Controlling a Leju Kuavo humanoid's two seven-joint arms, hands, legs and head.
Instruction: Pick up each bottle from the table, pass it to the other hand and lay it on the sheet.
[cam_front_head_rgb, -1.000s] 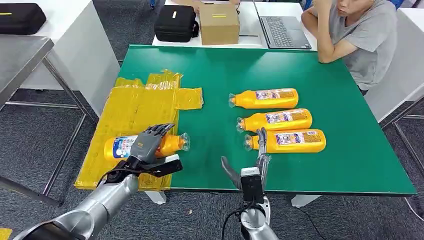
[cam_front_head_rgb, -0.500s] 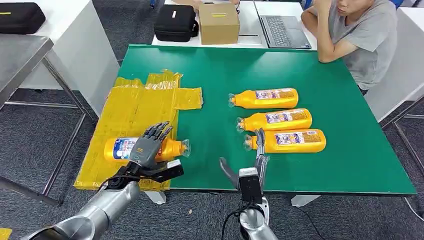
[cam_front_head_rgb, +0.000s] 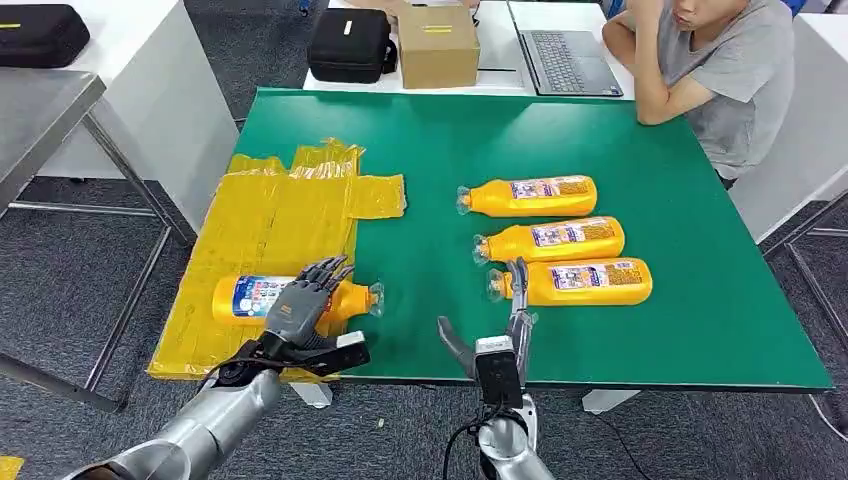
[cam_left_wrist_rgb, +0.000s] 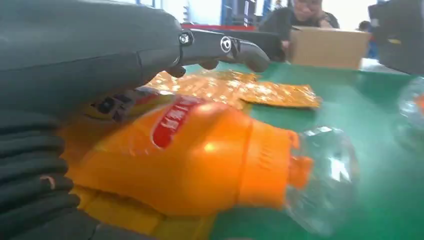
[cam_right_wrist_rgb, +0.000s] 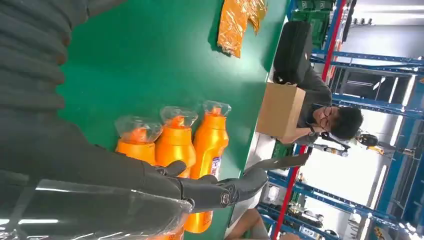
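Bottle on sheet: I see 1 orange bottle (cam_front_head_rgb: 290, 297) lying on its side at the near edge of the yellow sheet (cam_front_head_rgb: 270, 225), its clear cap (cam_front_head_rgb: 373, 298) poking off the sheet onto the green table (cam_front_head_rgb: 450, 140).
Left hand: my left hand (cam_front_head_rgb: 300, 303) sits over that bottle with fingers (cam_front_head_rgb: 322, 272) spread; I cannot tell if any of them touch it.
Right hand: my right hand (cam_front_head_rgb: 490, 325) hangs at the near table edge, fingers apart, holding nothing, just beside the nearest of 3 waiting bottles (cam_front_head_rgb: 570, 282).
Risk, roll: I judge a brush from the left fingers could roll the round bottle off the sheet.
Risk, reach: the 3 bottles lie close side by side, so a grab could knock a neighbour.
View difference: the left wrist view shows the bottle's shoulder (cam_left_wrist_rgb: 200, 155) under the fingers; the head view shows where it lies on the sheet.
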